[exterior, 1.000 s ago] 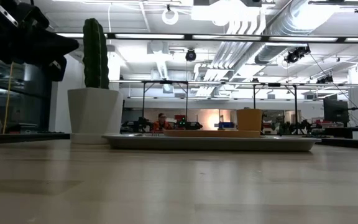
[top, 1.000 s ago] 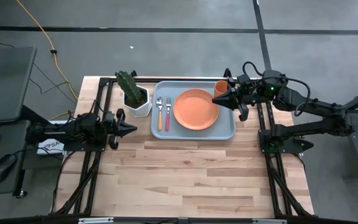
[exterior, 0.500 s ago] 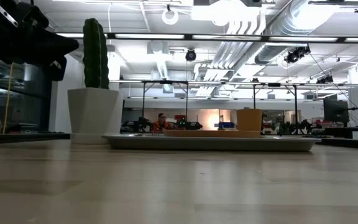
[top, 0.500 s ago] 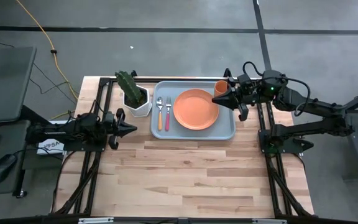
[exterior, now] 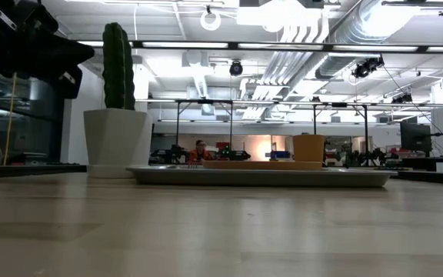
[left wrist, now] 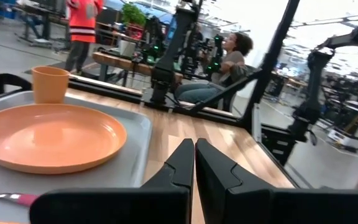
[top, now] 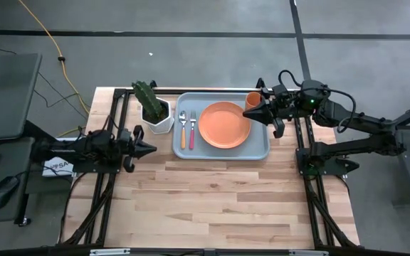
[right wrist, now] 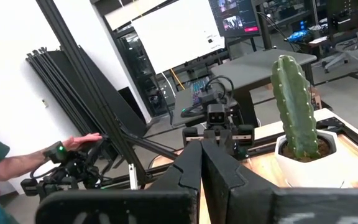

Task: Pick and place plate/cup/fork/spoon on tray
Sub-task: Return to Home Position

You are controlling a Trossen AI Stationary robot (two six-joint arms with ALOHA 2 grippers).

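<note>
On the tray [top: 261,149], spoon [top: 182,129], fork [top: 191,129], plate [top: 224,125] and cup [top: 253,100] lie left to right.

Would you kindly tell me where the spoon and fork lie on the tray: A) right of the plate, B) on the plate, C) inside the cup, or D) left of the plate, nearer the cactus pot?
D: in the high view the spoon and fork lie on the tray between the plate and the cactus pot.

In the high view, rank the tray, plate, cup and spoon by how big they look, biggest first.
1. The tray
2. The plate
3. and 4. The spoon and the cup can't be ranked fairly: the spoon is longer but far slimmer, and the cup is partly hidden by the right gripper.
</note>
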